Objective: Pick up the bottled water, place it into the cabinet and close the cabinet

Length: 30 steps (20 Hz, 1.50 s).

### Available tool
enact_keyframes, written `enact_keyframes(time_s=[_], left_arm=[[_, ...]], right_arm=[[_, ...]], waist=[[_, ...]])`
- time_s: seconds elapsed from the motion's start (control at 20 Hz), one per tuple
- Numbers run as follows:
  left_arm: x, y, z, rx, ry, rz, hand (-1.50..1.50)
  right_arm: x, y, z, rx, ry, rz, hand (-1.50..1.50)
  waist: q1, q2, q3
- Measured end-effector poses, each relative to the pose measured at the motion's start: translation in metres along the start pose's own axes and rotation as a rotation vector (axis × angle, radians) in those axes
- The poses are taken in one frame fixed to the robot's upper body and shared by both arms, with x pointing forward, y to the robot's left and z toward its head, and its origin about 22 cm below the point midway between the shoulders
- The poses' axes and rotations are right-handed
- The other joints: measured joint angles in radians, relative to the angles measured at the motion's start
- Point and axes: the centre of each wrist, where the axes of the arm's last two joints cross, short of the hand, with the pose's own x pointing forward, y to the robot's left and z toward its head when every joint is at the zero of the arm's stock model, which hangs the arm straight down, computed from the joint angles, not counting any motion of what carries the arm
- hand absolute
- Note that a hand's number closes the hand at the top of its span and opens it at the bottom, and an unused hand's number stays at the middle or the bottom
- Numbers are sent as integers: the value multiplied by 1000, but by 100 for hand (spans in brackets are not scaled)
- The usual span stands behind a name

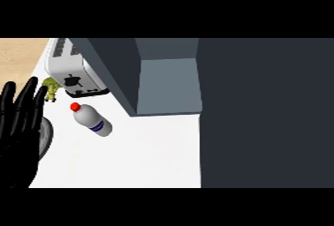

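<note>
The bottled water (90, 120) stands on the white desk (143, 154) toward its left side, red cap on top, just in front of the white toaster (73, 73) at the far left corner and left of the open grey cabinet (163, 75). The left hand (20, 128) shows at the left edge, fingers straight and spread upward, holding nothing, apart from the bottle. A small green object (52, 88) sits between hand and toaster.

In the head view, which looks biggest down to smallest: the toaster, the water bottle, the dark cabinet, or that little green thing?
1. Cabinet
2. Toaster
3. Water bottle
4. Green object, partly hidden by the left hand, so its full size is unsure.
</note>
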Motion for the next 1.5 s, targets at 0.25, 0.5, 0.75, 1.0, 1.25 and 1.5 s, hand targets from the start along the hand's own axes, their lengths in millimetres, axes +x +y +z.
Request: enact_keyframes(time_s=[0.25, 0.5, 0.75, 1.0, 1.25, 1.5], left_arm=[[4, -4, -22, -95, 3, 51, -150], [2, -16, -24, -187, 177, 242, -150], [33, -21, -28, -219, 262, 333, -150], [64, -20, -16, -222, 295, 368, -150], [78, -20, -12, -215, 336, 371, -150], [82, -19, -14, -209, 370, 356, -150]], right_arm=[[8, -6, 17, -21, 29, 2, -150], [13, 8, 38, 64, 139, -147, -150], [38, -6, 58, 105, 190, -208, -150], [45, -17, 70, 108, 229, -188, -150], [48, -26, 74, 115, 259, -154, -150], [48, -26, 75, 112, 275, -162, -150]], waist=[[20, -4, -12], [18, -8, -15], [24, -10, -15], [29, -10, -16], [30, -10, -16], [30, -10, -16]])
